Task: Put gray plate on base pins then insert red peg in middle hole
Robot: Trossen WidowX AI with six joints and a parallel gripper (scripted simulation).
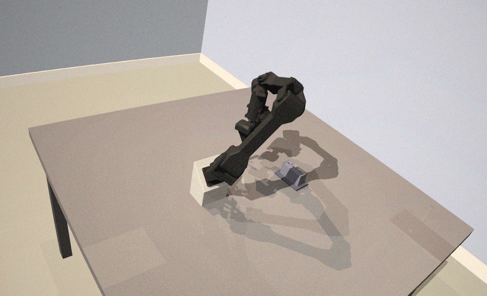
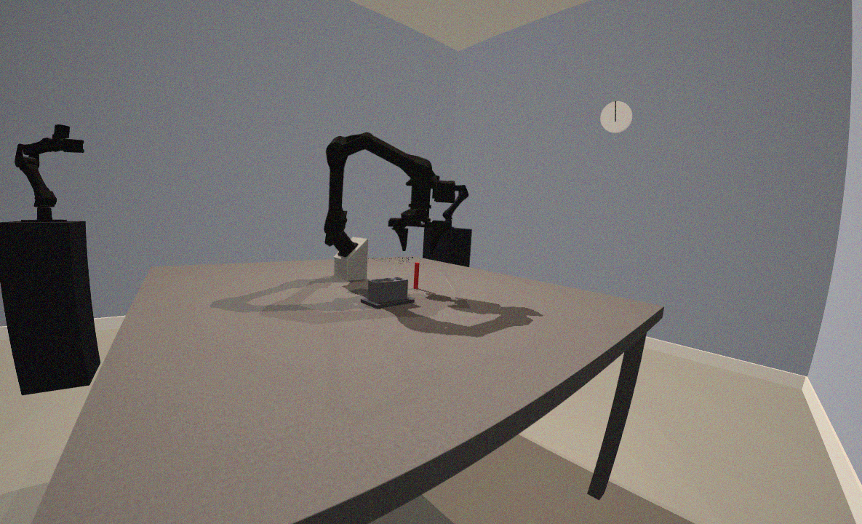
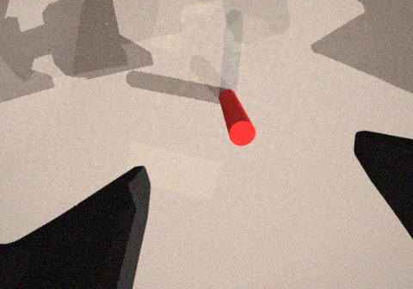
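Nearest in the exterior view, at frame centre: gray plate (image 2: 388, 287) seated on the base (image 2: 387, 302), on the counter (image 2: 277, 391). Just right of it and a little farther back, red peg (image 2: 416, 274), upright. Above the peg, apart from it: hand (image 2: 403, 236), spread wide, gripping nothing. Farther back, arm's white pedestal (image 2: 359, 266).
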